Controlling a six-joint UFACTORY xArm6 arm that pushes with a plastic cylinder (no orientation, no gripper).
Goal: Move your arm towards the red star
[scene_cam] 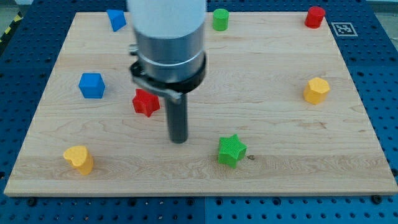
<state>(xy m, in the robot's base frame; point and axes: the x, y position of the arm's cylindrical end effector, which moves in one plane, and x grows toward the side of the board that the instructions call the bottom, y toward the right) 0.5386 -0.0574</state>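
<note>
The red star (145, 102) lies on the wooden board (261, 81), left of centre. My tip (179, 140) is at the lower end of the dark rod, just to the right of and below the red star, apart from it by a small gap. The arm's grey body hides the board above the star.
A blue cube (91, 85) sits left of the red star. A yellow block (79, 159) is at bottom left, a green star (232, 150) right of my tip. A blue block (115, 19), green cylinder (220, 19) and red cylinder (314, 17) line the top; a yellow block (316, 91) is at right.
</note>
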